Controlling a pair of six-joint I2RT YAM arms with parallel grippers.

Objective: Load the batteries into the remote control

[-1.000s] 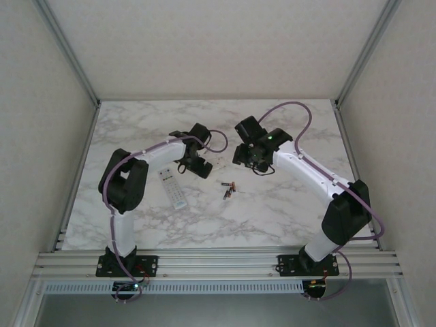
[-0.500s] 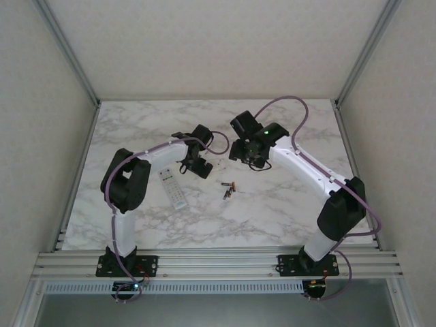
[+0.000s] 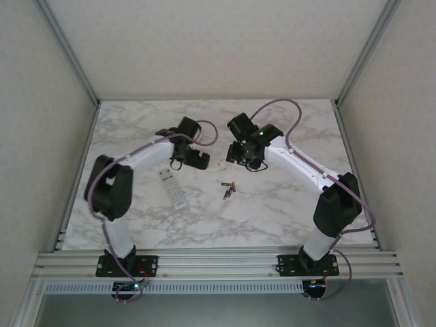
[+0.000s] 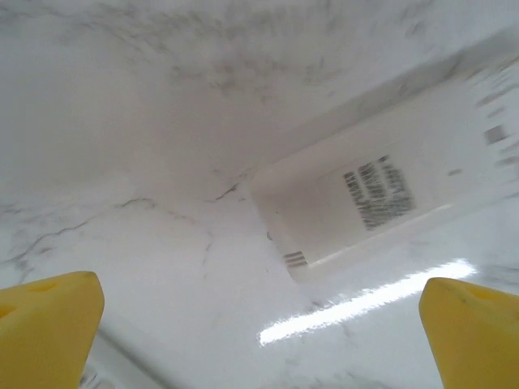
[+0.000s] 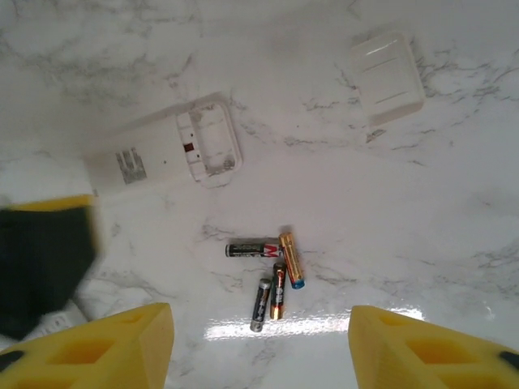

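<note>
Left jaws spread wide, nothing gripped, over the remote control [image 4: 357, 194], its end cut off, label blurred, right jaws parted and empty above batteries [image 5: 272, 275] on the surface [image 5: 454, 203]

Left pincer [image 4: 261, 328] spread wide over marble table [image 4: 122, 121] — white remote [image 4: 462, 146] beyond it, printed label [image 4: 379, 193] upward.

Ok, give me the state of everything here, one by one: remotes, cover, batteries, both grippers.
White remote with rear label: face down, battery bay open and empty.
White rectangular battery cover: off, lying apart from that remote.
Four slim dark batteries: loose in a cluster, none loaded.
White button remote: face up, untouched.
Left gripper: open, empty.
Right gripper: open, empty.
</note>
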